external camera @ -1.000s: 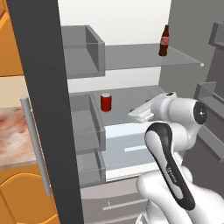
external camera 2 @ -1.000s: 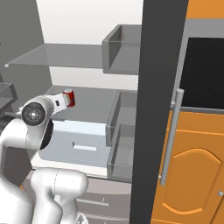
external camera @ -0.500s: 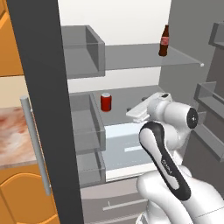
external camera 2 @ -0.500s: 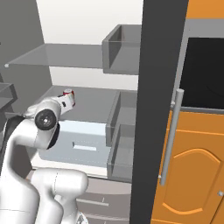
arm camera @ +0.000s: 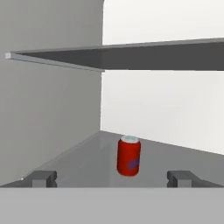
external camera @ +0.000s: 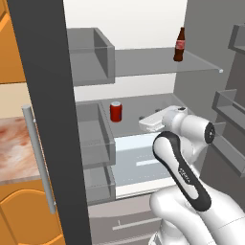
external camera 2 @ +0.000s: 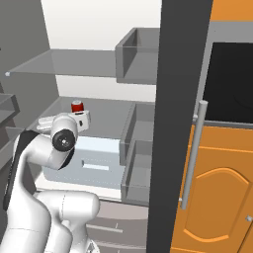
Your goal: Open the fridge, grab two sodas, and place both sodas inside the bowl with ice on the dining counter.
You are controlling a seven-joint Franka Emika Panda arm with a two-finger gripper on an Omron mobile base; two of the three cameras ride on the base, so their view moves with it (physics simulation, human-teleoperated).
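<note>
The fridge stands with both doors open. A red soda can stands upright on its middle shelf. The dark-brown soda bottle with a red label stands on the glass shelf above, toward the right. My gripper reaches in over the middle shelf, just right of the can and apart from it. In the hand view the can stands ahead, between my open gripper tips, with nothing held. The bowl and the dining counter are out of view.
Grey door bins jut from the left door, and more bins from the right door. A pale drawer sits below the middle shelf. Orange cabinets and a marbled wall counter flank the fridge.
The arm has pushed further into the fridge along the middle shelf, bringing the hand nearer the red can. The jaws have stayed open.
</note>
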